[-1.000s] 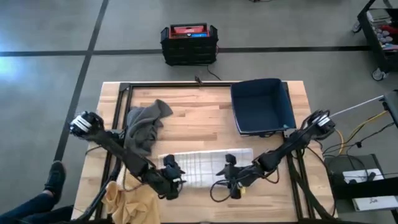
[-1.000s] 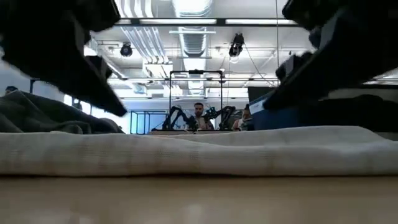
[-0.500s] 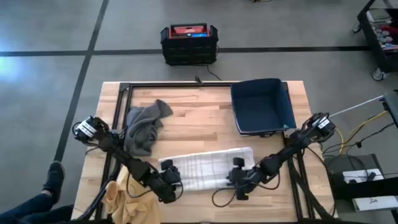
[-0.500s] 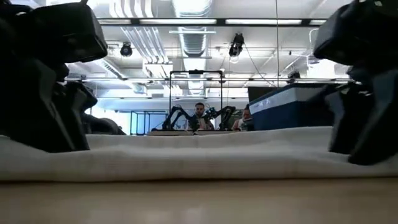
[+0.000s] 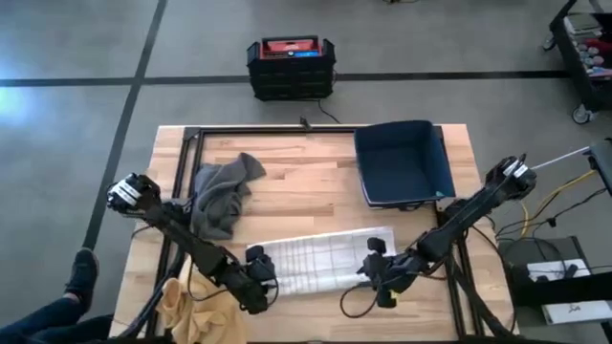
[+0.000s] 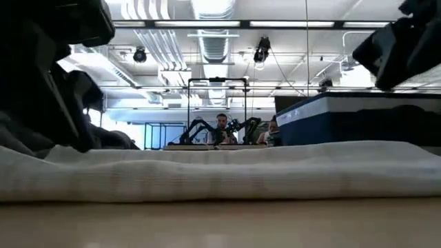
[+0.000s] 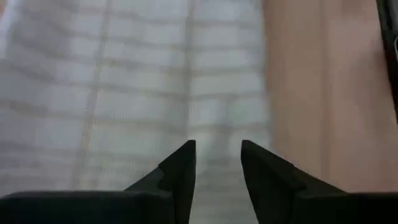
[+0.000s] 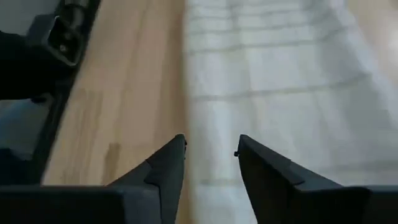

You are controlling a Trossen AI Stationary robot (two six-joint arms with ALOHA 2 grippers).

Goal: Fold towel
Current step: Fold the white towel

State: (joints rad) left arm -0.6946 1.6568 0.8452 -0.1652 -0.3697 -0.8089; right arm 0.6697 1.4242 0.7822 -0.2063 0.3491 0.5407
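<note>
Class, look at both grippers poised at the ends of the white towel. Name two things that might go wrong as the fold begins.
1. The left gripper and right gripper are open at the edges of the white towel; a shallow pinch may slip off.
2. The grey cloth and yellow cloth lie near the left arm, which might drag them.
</note>
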